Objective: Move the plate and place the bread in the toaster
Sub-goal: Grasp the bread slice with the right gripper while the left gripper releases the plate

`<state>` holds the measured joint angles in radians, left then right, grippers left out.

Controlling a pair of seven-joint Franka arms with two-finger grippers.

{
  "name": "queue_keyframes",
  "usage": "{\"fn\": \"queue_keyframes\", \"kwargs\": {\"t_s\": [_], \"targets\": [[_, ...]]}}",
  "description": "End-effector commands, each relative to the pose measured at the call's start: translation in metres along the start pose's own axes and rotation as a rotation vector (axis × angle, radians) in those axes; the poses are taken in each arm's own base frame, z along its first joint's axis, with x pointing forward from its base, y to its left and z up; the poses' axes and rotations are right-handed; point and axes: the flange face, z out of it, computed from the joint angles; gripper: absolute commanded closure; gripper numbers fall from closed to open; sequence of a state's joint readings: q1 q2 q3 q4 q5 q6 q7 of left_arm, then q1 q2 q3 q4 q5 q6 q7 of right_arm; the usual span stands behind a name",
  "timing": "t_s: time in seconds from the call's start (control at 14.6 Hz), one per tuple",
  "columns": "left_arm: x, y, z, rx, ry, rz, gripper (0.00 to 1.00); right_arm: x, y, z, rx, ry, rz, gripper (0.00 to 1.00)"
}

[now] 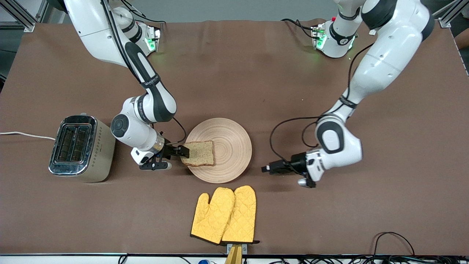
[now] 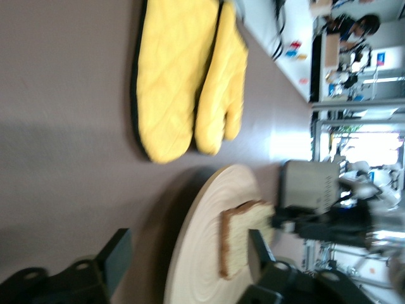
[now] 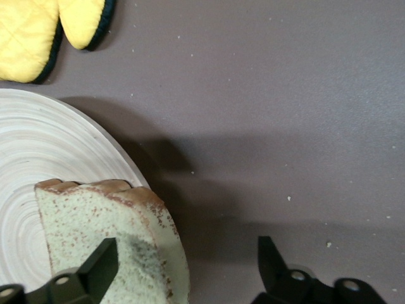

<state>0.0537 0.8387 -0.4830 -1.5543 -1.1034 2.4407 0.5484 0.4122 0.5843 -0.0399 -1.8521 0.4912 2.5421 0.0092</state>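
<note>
The bread [image 1: 198, 153] lies flat on the plate [image 1: 234, 136], at the rim toward the toaster [image 1: 81, 148], which stands at the right arm's end of the bench [image 1: 234, 73]. The right tool [image 1: 182, 150] is released, its fingers straddling the slice's edge, so the pick-up step seems in hand. Next it likely needs to clench, lift and turn the slice over a slot. The left tool [image 1: 264, 169] is released beside the plate, toward the left arm's end, moving quickly away.

Yellow quilted oven mitts [image 1: 224, 215]
</note>
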Motion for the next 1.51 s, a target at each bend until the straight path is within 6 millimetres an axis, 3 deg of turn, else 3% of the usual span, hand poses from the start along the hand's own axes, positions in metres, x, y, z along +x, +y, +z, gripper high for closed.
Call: {"fn": "queue_keyframes", "kwargs": {"t_s": [0.0, 0.21, 0.34, 0.55, 0.69, 0.89, 1.1, 1.3, 1.44], "targets": [[0.014, 0.031, -0.067, 0.093, -0.026, 0.006, 0.0, 0.003, -0.002, -0.006, 0.017, 0.012, 0.02, 0.25], [0.027, 0.069, -0.144, 0.293, -0.055, -0.022, 0.0, 0.002, -0.004, -0.005, 0.019, 0.007, 0.023, 0.38], [0.025, 0.094, -0.18, 0.463, -0.065, -0.02, 0.0, -0.001, -0.012, -0.003, 0.03, 0.004, 0.015, 0.42], [0.006, 0.144, -0.217, 0.697, -0.06, -0.05, 0.0, -0.002, -0.015, -0.002, 0.057, 0.001, 0.043, 0.51], [-0.011, 0.175, -0.247, 0.874, -0.066, 0.018, 0.0, -0.004, -0.02, -0.001, 0.06, -0.002, 0.039, 0.6], [-0.031, 0.221, -0.299, 1.019, -0.061, 0.058, 0.0, -0.004, -0.023, -0.002, 0.064, -0.008, 0.036, 0.75], [-0.057, 0.263, -0.338, 1.164, -0.012, 0.1, 0.0, -0.002, -0.024, -0.005, 0.066, -0.003, 0.033, 0.93], [-0.075, 0.285, -0.382, 1.193, 0.018, 0.07, 0.0, 0.002, -0.033, -0.011, 0.078, 0.007, 0.034, 0.99], [-0.086, 0.284, -0.407, 1.164, -0.02, 0.063, 0.0, 0.004, -0.057, -0.022, 0.107, 0.0, 0.069, 0.99]]}}
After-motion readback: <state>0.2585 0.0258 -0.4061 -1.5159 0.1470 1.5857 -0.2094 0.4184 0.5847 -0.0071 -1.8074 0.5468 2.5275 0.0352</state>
